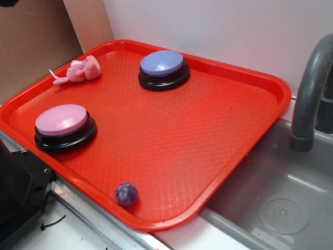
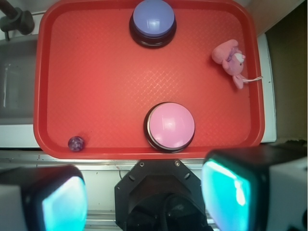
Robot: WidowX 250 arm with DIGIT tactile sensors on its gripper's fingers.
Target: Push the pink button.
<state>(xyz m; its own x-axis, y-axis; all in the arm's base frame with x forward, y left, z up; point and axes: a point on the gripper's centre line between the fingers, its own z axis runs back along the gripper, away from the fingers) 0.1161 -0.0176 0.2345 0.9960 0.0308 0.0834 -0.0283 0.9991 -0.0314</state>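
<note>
Only wrist view shows gripper (image 2: 144, 195), fingers spread, above pink button (image 2: 171, 126) on tray (image 2: 96, 82)

From my wrist camera I see the gripper (image 2: 144, 197) spread wide, its two fingers (image 2: 65, 202) sitting at the bottom corners of the view with a broad gap between them and nothing held. It hangs high, looking straight down, with the robot's black base (image 2: 161, 195) visible below between the fingers.
</note>
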